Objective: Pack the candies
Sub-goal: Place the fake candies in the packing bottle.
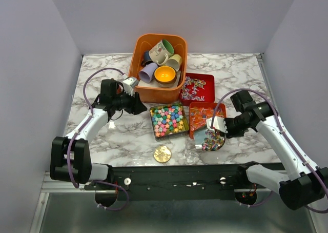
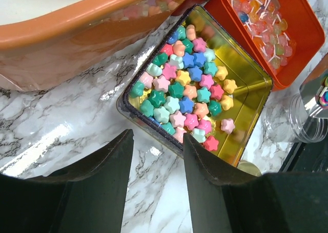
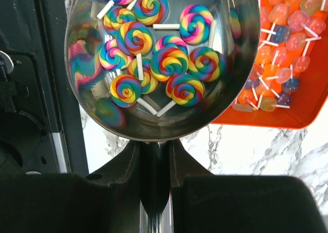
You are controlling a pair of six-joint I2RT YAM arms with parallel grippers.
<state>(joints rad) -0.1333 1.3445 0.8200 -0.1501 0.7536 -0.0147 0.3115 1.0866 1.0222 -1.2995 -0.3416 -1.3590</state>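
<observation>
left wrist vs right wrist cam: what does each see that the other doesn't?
Left wrist only: star candies in the gold tin, the wall of the orange tub, the open left gripper.
Right wrist only: rainbow swirl lollipops filling the metal scoop, its handle clamped in the right gripper; the left wrist catches at most a shiny sliver.
Both: the orange tray of pastel lollipops on the marble table.

Three open containers of sweets are pictured: one gold tin [image 2: 251,110] of several dozen star-shaped candies [image 2: 177,89], one red tray [image 1: 210,78] and one orange tray [image 2: 302,38]. About a dozen rainbow swirl lollipops [image 3: 168,61] are seen in one steel scoop [image 3: 154,125]. Five mugs [image 1: 163,49] are counted in one orange bin [image 1: 159,95]; one clear jar [image 2: 300,122] and one gold disc [image 1: 163,153] are also shown.
</observation>
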